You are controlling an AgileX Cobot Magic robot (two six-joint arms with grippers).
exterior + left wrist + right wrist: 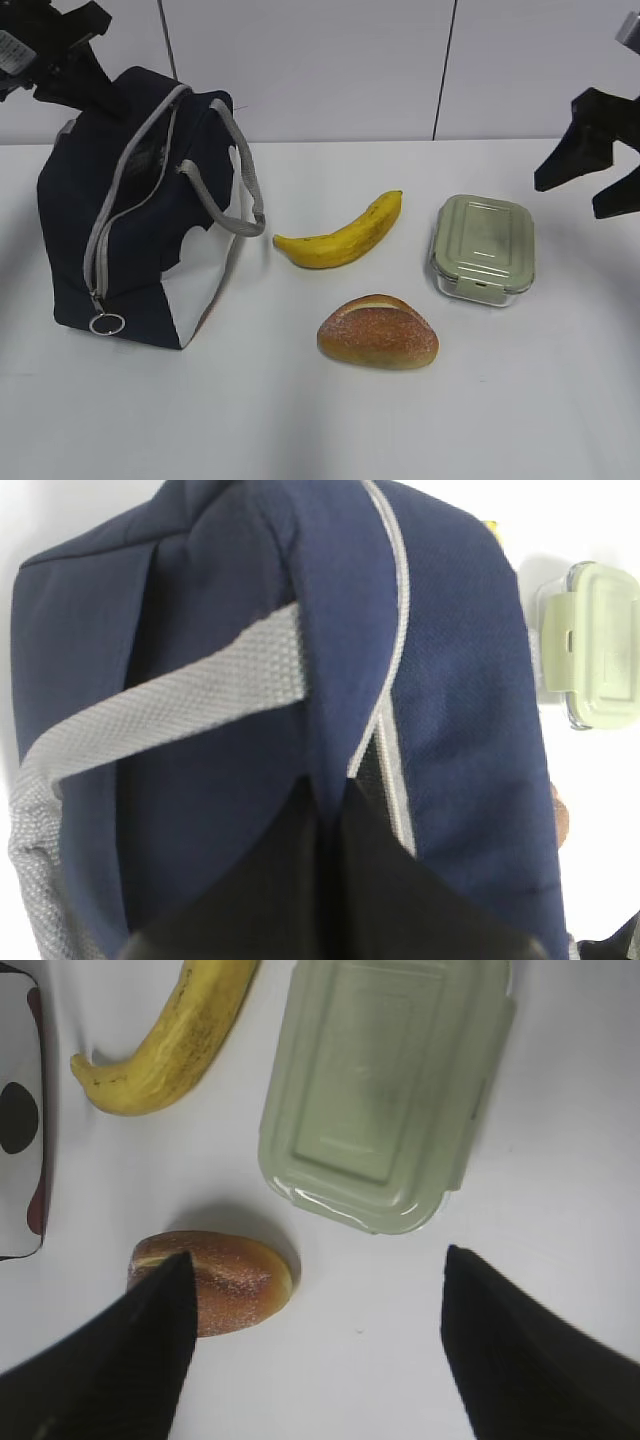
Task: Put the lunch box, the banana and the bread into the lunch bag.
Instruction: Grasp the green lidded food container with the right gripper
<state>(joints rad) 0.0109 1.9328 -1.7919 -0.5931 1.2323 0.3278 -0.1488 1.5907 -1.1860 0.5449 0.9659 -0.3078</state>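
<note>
On the left half of the exterior frame you have the large navy-blue fabric lunch bag [130, 215] with its white side panel, standing upright on the white table [330, 420]. Its grey zipper [125, 190] looks at least partly undone near the top, with the ring pull low at the front; how wide the mouth gapes you cannot tell from here.

None of the three items is packed yet. The curved yellow banana [340, 237] with brown speckles lies at the centre of the frame, just right of the bag's grey strap handle [235, 175]. The oval golden-brown bread roll [378, 332] sits below it, toward the lower middle. The clear glass lunch box with the sage-green clip-on lid [483, 247] rests at centre right. All three lie apart from one another.

Your left gripper [55, 50] hangs at the upper left, at the top rear of the bag; its fingers are together, and whether they pinch fabric you cannot tell. Your right gripper [315, 1350] is raised at the upper right edge, fingers spread wide and holding nothing, with the lunch box and roll below it in the wrist view.

So everything is still to do: all three placements, probably starting with the lunch box.
</note>
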